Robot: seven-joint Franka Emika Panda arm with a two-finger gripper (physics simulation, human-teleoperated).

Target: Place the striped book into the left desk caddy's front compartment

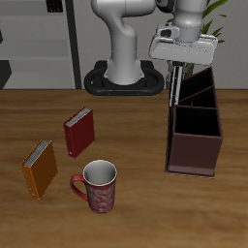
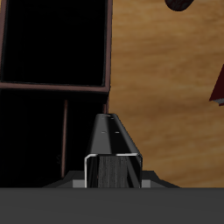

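The striped book [image 1: 175,89] hangs upright and edge-on from my gripper [image 1: 178,68], which is shut on its top. It hangs by the side wall of the left desk caddy [image 1: 192,155], a dark maroon box with inner partitions. Its lower edge is about level with the caddy's rim. In the wrist view the book's [image 2: 110,144] dark edge runs out from between my fingers [image 2: 87,168]. It lines up with the caddy's side wall, next to the partition [image 2: 52,86] between two dark compartments. I cannot tell whether the book is over a compartment or just outside the wall.
A red book [image 1: 79,132] and an orange book [image 1: 40,169] stand on the wooden table, away from the caddy. A patterned mug [image 1: 98,186] sits near the front edge. The robot base [image 1: 124,77] stands behind. The red book's corner [image 2: 218,87] shows in the wrist view.
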